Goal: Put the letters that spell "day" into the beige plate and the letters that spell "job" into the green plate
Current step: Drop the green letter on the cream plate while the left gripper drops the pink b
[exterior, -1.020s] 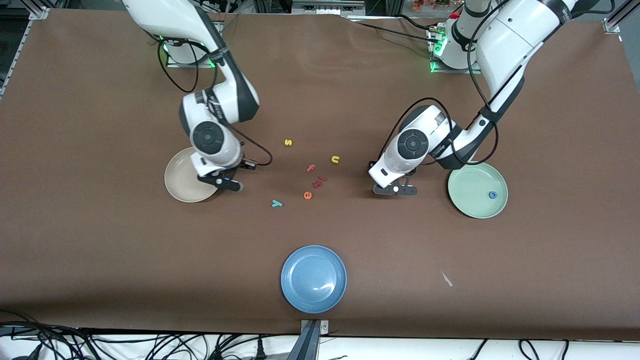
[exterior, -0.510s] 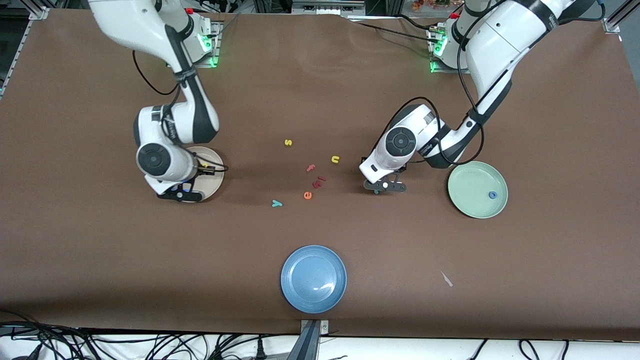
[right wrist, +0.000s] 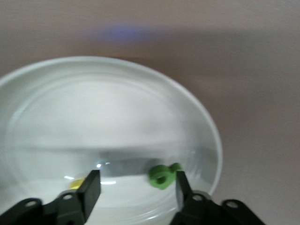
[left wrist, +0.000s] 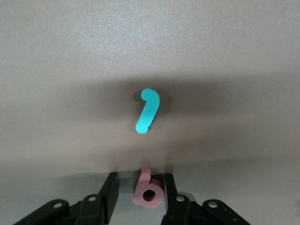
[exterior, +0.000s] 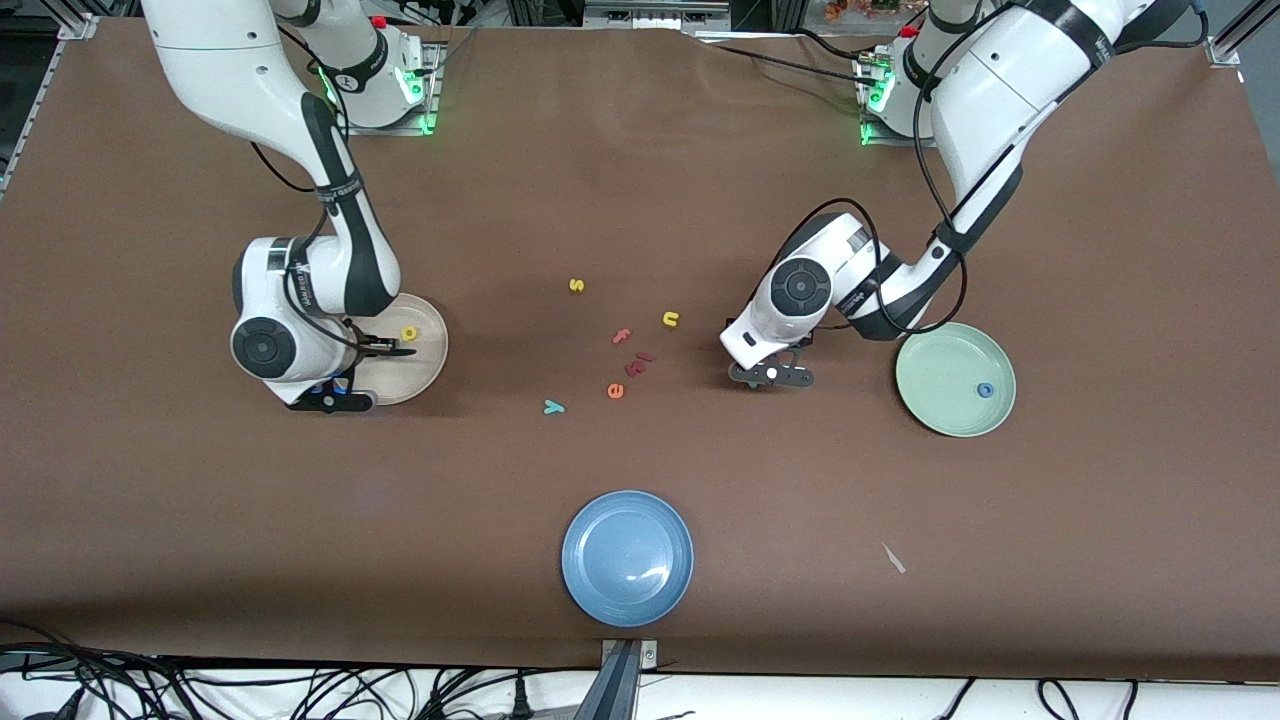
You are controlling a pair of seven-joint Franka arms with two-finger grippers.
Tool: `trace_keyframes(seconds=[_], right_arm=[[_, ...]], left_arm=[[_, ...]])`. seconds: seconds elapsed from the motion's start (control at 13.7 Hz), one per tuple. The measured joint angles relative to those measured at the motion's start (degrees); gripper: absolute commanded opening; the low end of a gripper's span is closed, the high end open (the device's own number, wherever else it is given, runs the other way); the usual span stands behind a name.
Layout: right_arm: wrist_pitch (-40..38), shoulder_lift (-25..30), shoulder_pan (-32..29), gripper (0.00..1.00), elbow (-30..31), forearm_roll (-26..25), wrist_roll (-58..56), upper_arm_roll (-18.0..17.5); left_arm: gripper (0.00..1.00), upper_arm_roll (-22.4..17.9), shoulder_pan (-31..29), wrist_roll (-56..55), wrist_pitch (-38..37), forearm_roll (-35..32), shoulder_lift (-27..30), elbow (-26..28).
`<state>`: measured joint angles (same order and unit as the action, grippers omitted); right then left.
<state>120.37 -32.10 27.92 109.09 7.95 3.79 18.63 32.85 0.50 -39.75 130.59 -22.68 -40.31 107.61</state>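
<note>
My right gripper [exterior: 335, 398] hangs open over the rim of the beige plate [exterior: 425, 355]. The green d [right wrist: 163, 176] lies in the plate [right wrist: 93, 117] between the fingers, close to one of them. The yellow a [exterior: 408, 333] also lies in this plate. My left gripper [exterior: 770, 376] is down on the table beside the green plate [exterior: 940, 400], which holds the blue o [exterior: 986, 390]. Its fingers straddle the salmon b [left wrist: 149, 191]; one touches it and a gap shows at the other. The teal j [left wrist: 147, 110] lies just past the b. The teal y [exterior: 553, 406] lies on the table.
Loose letters lie mid-table: yellow s [exterior: 576, 285], yellow u [exterior: 670, 319], red f [exterior: 621, 336], dark red k [exterior: 638, 364], orange e [exterior: 615, 390]. A blue plate [exterior: 627, 557] sits near the front edge. A paper scrap [exterior: 893, 558] lies toward the left arm's end.
My right arm swung across the beige plate toward its own end of the table, opened and let go of the green d. My left gripper dropped around the b and its fingers narrowed.
</note>
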Motion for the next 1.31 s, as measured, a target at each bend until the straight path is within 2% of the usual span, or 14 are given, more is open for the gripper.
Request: trace_keyframes(seconds=[0.07, 0.22, 0.44, 0.66, 0.8, 1.02, 1.17, 1.31], right_arm=[[-0.17, 0.44, 0.26, 1.0, -0.46, 0.04, 0.02, -0.67], [-0.8, 1.78, 0.41, 1.0, -2.14, 0.06, 0.01, -2.68], [-3.97, 2.73, 1.06, 1.0, -7.95, 0.06, 0.0, -6.56], [-4.56, 1.43, 2.29, 1.0, -14.09, 0.06, 0.07, -9.46], [-4.48, -1.57, 2.43, 1.0, -18.36, 0.46, 1.8, -10.68], [-1.44, -6.45, 2.53, 1.0, -22.56, 1.55, 12.06, -12.88], [1.78, -8.39, 3.34, 0.99, -23.35, 1.65, 19.82, -13.53], [4.86, -9.86, 4.47, 0.96, -23.51, 1.63, 28.61, -13.62]], left_arm=[[0.03, 0.04, 0.0, -0.13, 0.0, 0.0, 0.01, -0.07], [0.0, 0.09, -0.04, -0.79, -0.07, 0.0, 0.02, -0.22], [0.0, -0.07, -1.71, -1.31, -2.58, 0.0, 0.51, -1.09], [0.0, 2.6, -7.46, 0.35, -13.54, 1.39, 3.94, -4.24], [0.0, 4.69, -12.7, 5.18, -21.83, 2.43, 7.46, -6.5], [0.0, 4.77, -20.02, 14.78, -26.88, 2.65, 10.62, -7.28], [0.0, 4.29, -24.64, 20.01, -27.03, 1.15, 10.11, -6.87], [0.0, 3.95, -28.47, 22.32, -25.59, -3.77, 7.49, -6.25]])
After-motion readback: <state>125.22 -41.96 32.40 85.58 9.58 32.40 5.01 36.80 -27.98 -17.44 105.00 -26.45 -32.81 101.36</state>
